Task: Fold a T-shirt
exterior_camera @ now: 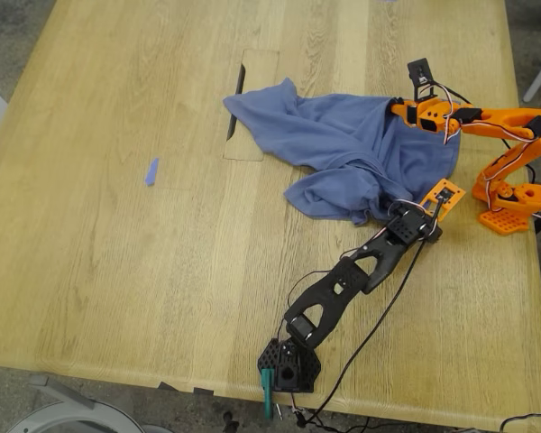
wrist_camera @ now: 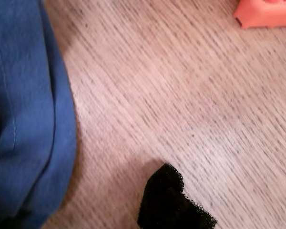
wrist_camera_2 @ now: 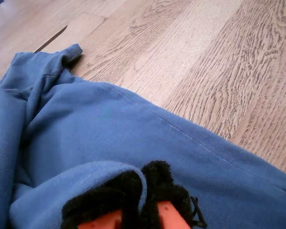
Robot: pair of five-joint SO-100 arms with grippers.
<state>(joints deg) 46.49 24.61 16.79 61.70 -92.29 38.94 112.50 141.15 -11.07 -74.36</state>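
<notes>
The slate-blue T-shirt (exterior_camera: 343, 144) lies bunched on the wooden table (exterior_camera: 117, 271), right of the middle in the exterior view; its print is hidden. My second gripper (exterior_camera: 399, 109), orange, is at the shirt's far right edge. In the second wrist view it (wrist_camera_2: 140, 202) is shut, its black foam pads pinching a fold of the shirt (wrist_camera_2: 109, 138). My first gripper (exterior_camera: 392, 215), on the black arm, is at the shirt's near edge. In the first wrist view one black pad (wrist_camera: 171, 202) rests over bare wood, apart from the shirt (wrist_camera: 24, 119); the other jaw is out of frame.
A small blue scrap (exterior_camera: 151, 171) lies on the exterior view's left. A rectangular panel with a dark slot (exterior_camera: 252, 99) is set in the table partly under the shirt's left tip. The orange arm's base (exterior_camera: 509, 203) stands at the right edge, the black arm's base (exterior_camera: 288, 365) at the near edge.
</notes>
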